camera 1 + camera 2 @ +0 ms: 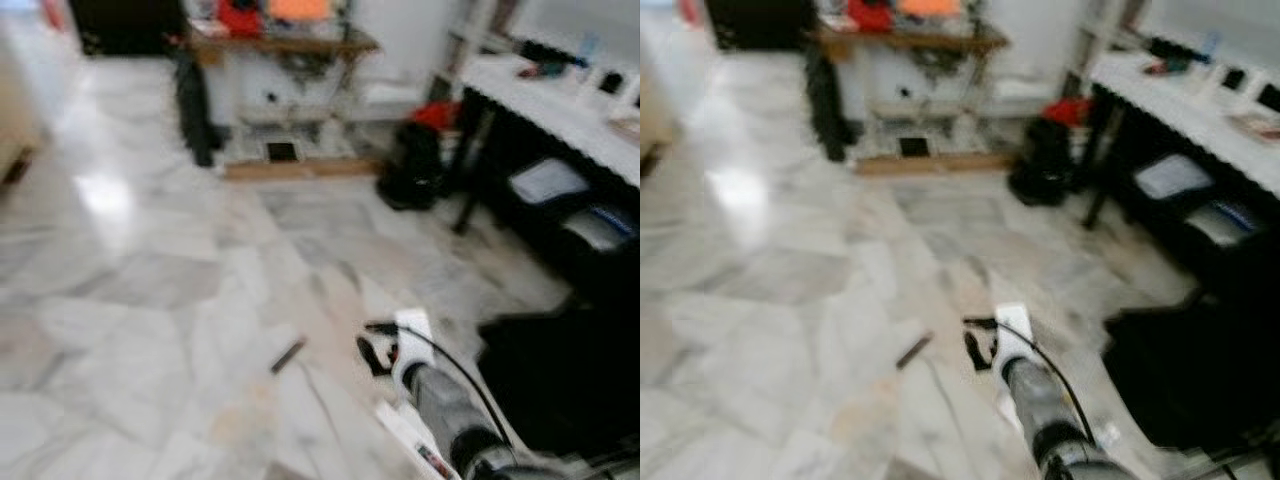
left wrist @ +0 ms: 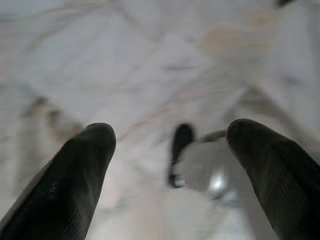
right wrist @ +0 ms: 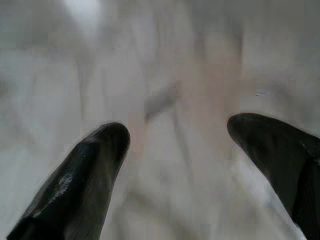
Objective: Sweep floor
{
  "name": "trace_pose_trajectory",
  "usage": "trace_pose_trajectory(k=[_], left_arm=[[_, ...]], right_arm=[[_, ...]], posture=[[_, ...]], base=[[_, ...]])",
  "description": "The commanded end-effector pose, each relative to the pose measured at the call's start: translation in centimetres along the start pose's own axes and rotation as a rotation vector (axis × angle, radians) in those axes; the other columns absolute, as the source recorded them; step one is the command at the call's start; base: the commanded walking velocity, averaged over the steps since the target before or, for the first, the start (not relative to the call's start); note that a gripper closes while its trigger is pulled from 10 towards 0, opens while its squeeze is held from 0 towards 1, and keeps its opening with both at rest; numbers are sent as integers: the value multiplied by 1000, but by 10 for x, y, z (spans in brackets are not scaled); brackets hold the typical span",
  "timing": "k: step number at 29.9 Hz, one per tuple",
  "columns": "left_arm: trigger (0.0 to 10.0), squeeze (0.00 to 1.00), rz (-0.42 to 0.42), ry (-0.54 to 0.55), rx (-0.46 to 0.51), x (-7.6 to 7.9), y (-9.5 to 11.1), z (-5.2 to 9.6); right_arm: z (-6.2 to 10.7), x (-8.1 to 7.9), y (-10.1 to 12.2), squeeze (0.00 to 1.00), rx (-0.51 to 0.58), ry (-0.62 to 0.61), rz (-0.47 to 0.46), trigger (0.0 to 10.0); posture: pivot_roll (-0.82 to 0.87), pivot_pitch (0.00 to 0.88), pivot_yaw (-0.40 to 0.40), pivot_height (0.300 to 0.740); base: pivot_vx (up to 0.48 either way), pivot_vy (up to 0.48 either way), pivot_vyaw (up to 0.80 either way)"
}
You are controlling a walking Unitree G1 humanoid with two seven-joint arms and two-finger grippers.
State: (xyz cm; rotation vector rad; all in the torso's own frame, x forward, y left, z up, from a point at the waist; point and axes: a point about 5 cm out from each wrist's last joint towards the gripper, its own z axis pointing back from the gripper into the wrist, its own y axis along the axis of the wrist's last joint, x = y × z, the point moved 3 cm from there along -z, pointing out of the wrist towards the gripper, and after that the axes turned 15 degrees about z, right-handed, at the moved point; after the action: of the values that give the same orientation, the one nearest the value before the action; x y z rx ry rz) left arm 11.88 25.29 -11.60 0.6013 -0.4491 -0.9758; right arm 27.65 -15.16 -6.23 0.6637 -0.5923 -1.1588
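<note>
Head views are motion-blurred. Marble floor [image 1: 150, 260], grey-veined white tiles, glare patch at the left.

Right arm [image 1: 445, 405] reaches forward low in the frame, silver with a black cable along it. Right pincer [image 1: 378, 352] shows at its tip just above the floor. In the right wrist view both fingers [image 3: 85, 175] are spread wide apart with nothing between them, just blurred marble beyond.

Left pincer [image 2: 167, 170]: the wrist view shows both black fingers [image 2: 70, 180] wide apart and holding nothing. Beyond them is floor and a blurred silver-and-black part, probably the other arm's end; can't tell for sure.

Small dark strip [image 1: 287, 355] lies on the floor just left of the right pincer, apart from it. What it is I can't tell. I can't pick out any broom or sweeping tool.

Surroundings: white tabletop [image 1: 560, 105] along the right with small items on it, dark storage below. Black bag [image 1: 412, 165] with something red on top stands near its leg. Wooden-topped table at the far wall, with red and orange items on top.

No legible writing or labels; too blurred.
</note>
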Motion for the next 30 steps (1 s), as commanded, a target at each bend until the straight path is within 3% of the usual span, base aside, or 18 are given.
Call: trace_pose_trajectory(k=[1,4,6,7,8,12,13,14,16,22,26,30], left_arm=[[10000,0,-30,-67,5,18,4,-4],[10000,0,-76,-104,12,23,9,-6],[10000,0,-179,-146,14,26,14,-7],[10000,0,-179,-146,14,26,14,-7],[10000,0,-232,-163,20,24,18,-8],[10000,0,-268,-176,27,18,23,-8],[10000,0,-287,-197,66,33,49,-18],[10000,0,-298,-226,121,61,84,-29],[10000,0,-307,-265,200,98,132,-36],[10000,0,-186,-227,200,98,124,-36],[10000,0,-45,-186,201,102,115,-35],[10000,0,47,-144,119,104,95,-36]], right_arm=[[2,10,-3,0,-14,-33,-30,10000],[3,19,-2,0,-7,-70,-65,10000],[4,24,-4,0,4,-107,-101,10000],[4,24,-4,0,4,-107,-101,10000],[5,24,-6,0,9,-125,-128,10000],[8,20,-18,0,-2,-140,-168,10000],[9,17,-25,0,-15,-139,-175,10000],[10,17,-28,0,-21,-138,-180,10000],[12,16,-35,0,-42,-134,-171,10000],[15,24,-40,0,-55,-139,-160,10000],[16,20,-46,0,-87,-92,-80,10000],[19,25,-49,0,-95,-85,-59,10000]], posture=[[35,0,-25,740],[-21,0,54,740],[-40,0,88,740],[-40,0,88,740],[-74,0,134,740],[-101,0,153,740],[-111,0,152,740],[-114,0,145,740],[-113,0,125,740],[-12,0,62,740],[7,0,14,740],[-11,0,-29,740]], base=[[0,0,0],[0,0,0],[0,0,0],[0,0,0],[0,0,0],[0,0,0],[0,0,0],[0,0,0],[0,0,0],[0,0,0],[0,0,0],[0,0,0]])
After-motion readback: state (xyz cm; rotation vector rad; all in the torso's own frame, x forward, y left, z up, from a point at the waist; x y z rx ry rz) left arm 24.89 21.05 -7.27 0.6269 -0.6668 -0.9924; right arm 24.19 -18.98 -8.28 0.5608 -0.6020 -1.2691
